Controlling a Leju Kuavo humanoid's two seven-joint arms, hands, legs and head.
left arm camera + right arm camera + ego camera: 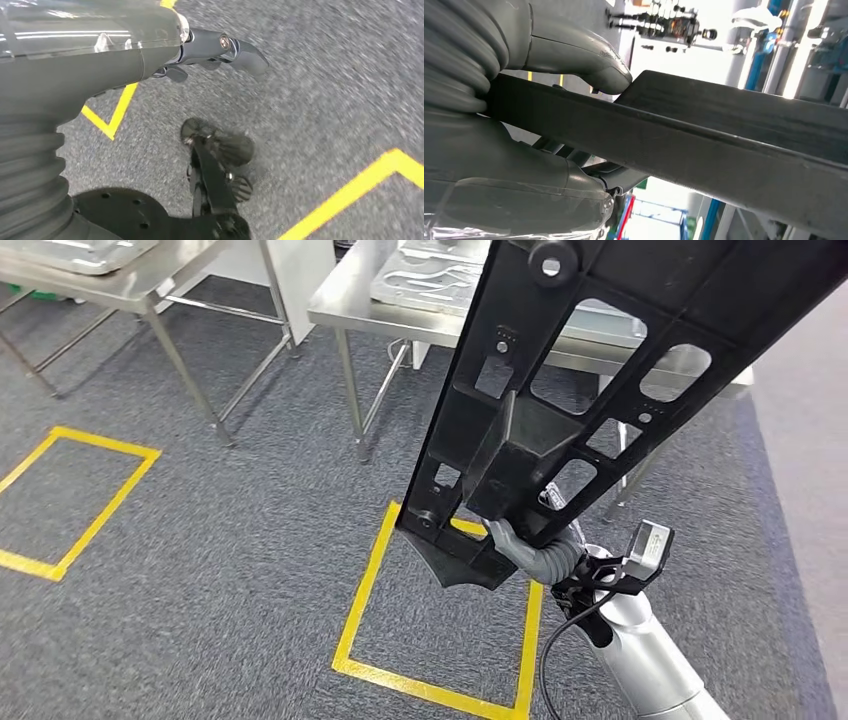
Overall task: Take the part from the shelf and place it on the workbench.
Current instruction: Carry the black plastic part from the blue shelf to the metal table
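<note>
The part [560,390] is a long black plastic frame with several cut-out windows, held up high and slanting from the lower middle to the upper right of the head view. My right hand [535,545] grips its lower end from beneath. In the right wrist view the thumb [589,55] presses on one side of the black part [724,130] and the fingers close under it. My left hand [220,50] hangs over the grey carpet, fingers open and holding nothing. The steel workbench [350,300] stands ahead, behind the part.
Metal trays [430,280] lie on the workbench. A second steel table [130,285] stands at the far left. Yellow tape rectangles [440,630] mark the grey carpet, one just below my right hand, another [75,490] at the left.
</note>
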